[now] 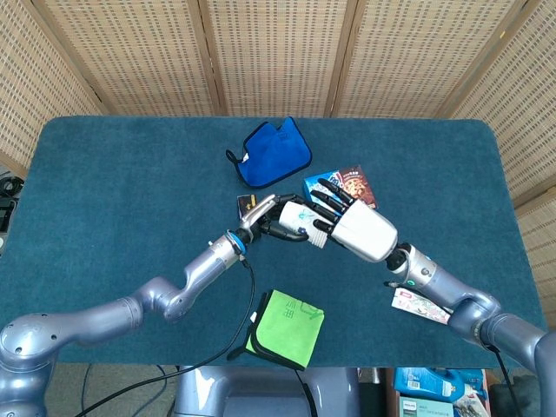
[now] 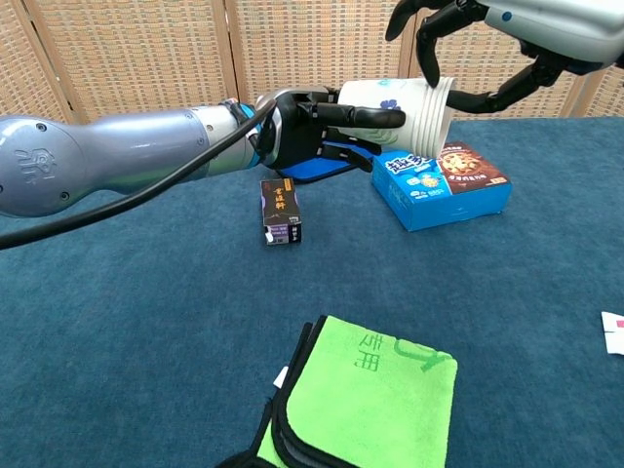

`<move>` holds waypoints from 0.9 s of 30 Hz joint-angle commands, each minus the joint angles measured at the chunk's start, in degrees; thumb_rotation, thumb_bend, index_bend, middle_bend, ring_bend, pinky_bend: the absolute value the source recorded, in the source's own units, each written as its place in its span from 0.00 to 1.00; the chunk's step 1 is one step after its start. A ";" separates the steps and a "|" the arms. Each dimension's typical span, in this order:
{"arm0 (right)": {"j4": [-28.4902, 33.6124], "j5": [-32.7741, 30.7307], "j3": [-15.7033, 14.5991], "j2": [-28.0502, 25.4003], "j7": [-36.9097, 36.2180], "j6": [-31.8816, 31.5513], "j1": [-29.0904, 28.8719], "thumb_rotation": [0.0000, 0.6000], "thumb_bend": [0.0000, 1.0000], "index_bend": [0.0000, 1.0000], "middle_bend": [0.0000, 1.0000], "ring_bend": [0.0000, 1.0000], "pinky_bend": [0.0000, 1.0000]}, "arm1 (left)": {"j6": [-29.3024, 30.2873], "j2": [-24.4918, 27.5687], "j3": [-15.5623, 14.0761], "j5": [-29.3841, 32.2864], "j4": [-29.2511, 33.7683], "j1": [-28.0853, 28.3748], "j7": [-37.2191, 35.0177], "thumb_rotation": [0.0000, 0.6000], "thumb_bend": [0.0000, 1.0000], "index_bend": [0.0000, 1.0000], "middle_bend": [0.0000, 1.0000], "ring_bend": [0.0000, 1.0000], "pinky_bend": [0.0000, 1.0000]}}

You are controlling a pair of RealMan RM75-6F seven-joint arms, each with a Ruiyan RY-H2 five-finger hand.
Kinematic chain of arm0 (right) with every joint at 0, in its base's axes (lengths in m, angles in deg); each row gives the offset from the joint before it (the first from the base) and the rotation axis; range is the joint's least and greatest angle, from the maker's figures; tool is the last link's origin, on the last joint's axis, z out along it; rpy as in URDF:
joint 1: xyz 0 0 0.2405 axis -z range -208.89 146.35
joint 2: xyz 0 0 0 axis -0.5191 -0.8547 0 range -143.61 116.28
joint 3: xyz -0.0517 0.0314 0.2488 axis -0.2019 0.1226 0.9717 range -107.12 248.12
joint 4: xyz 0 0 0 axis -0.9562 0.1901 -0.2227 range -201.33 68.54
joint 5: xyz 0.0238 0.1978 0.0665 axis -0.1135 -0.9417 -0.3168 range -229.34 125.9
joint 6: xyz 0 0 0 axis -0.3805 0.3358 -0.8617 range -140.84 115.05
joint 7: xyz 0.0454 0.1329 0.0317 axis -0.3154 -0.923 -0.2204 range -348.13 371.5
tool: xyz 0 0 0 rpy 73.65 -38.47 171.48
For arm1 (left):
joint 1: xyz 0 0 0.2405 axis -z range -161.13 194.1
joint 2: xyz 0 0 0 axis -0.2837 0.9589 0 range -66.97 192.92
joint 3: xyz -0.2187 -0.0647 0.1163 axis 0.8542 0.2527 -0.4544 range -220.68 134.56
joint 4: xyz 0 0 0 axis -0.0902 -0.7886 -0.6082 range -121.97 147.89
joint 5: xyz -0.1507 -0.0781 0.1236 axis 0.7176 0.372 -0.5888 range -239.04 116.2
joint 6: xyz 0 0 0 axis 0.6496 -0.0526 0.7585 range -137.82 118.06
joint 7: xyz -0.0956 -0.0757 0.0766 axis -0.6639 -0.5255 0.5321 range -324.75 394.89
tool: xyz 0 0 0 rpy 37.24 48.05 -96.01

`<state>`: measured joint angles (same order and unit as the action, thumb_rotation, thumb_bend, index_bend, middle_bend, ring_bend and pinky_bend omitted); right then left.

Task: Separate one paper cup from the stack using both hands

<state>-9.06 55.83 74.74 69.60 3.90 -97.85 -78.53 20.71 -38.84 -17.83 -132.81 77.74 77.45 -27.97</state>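
The stack of white paper cups with a blue floral print lay on its side in the air above the dark teal felt-covered table, rims pointing toward the right hand. The left hand gripped it around the body, black fingers along its near side and underneath. The right hand hovered at the rim end with its fingers spread, fingertips at the rims; whether they touched was unclear. Below stood a blue cardboard biscuit box with white, unreadable lettering and a small black carton with yellow characters. A green folded cloth bore a dark printed mark.
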 commanded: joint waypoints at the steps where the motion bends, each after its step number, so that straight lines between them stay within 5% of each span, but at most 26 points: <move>1: -0.19 -0.06 -0.16 0.17 0.02 0.05 -0.10 1.00 0.54 0.59 0.36 0.24 0.17 | -0.07 -0.07 0.00 -0.06 -0.08 0.01 -0.13 1.00 0.12 0.52 0.48 0.51 0.49; 27: -4.34 0.06 -1.53 -0.04 -1.01 -5.71 1.91 1.00 0.56 0.66 0.38 0.24 0.19 | -0.01 0.63 0.41 -0.04 -1.77 -1.33 -2.66 1.00 0.12 0.52 0.48 0.51 0.49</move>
<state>-13.14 55.78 73.43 69.80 2.94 -103.28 -76.88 20.63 -38.37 -17.42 -132.79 76.10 76.31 -30.43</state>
